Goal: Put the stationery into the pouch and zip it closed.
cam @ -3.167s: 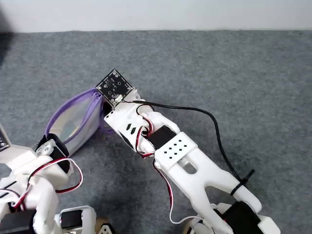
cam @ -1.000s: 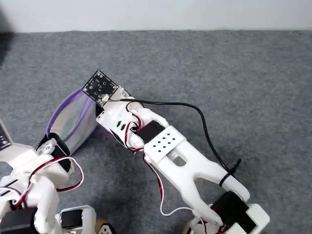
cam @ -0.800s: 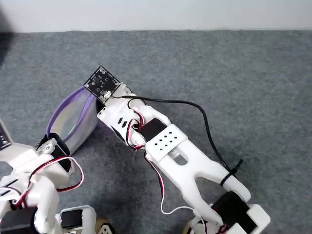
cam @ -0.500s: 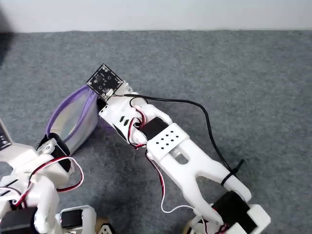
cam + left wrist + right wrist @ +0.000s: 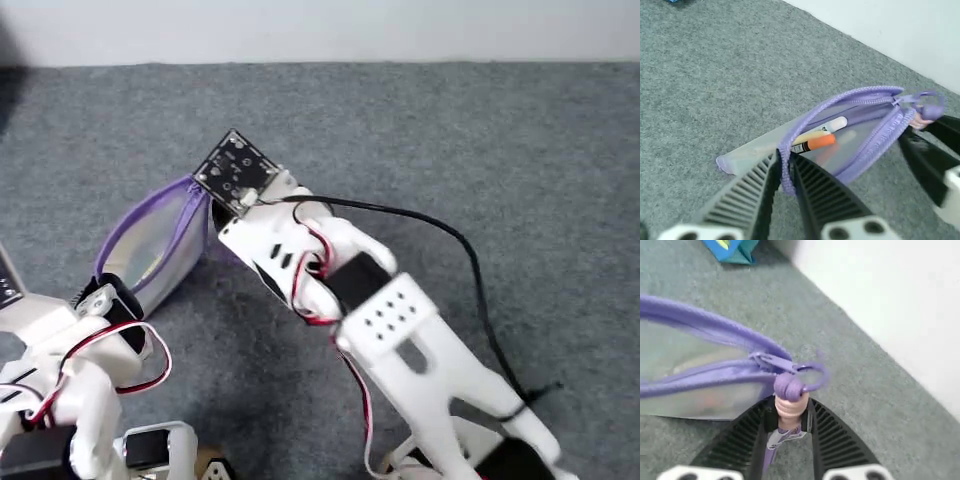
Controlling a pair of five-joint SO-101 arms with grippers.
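The clear pouch [image 5: 150,245] with a purple zip edge is held up over the left of the grey table, its mouth open. Inside it I see an orange marker [image 5: 812,144] and a white pen [image 5: 832,125]. My left gripper [image 5: 785,167] is shut on the zip edge at the pouch's near end. At the far end, my right gripper [image 5: 788,412] is shut on the beaded zipper pull [image 5: 787,395], just below the slider [image 5: 771,361]. From the left wrist, the right arm's black fingers [image 5: 922,155] show beside the pull [image 5: 929,107].
Grey carpet-like table [image 5: 450,150] stretches open to the right and back, ending at a white wall [image 5: 320,30]. A blue object [image 5: 732,250] lies by the wall beyond the pouch. The right arm's black cable [image 5: 440,235] arcs over the table.
The right arm's wrist shifted left, then came back right and away from the left arm. The pouch's zip edge now looks drawn out longer. The left arm stayed still.
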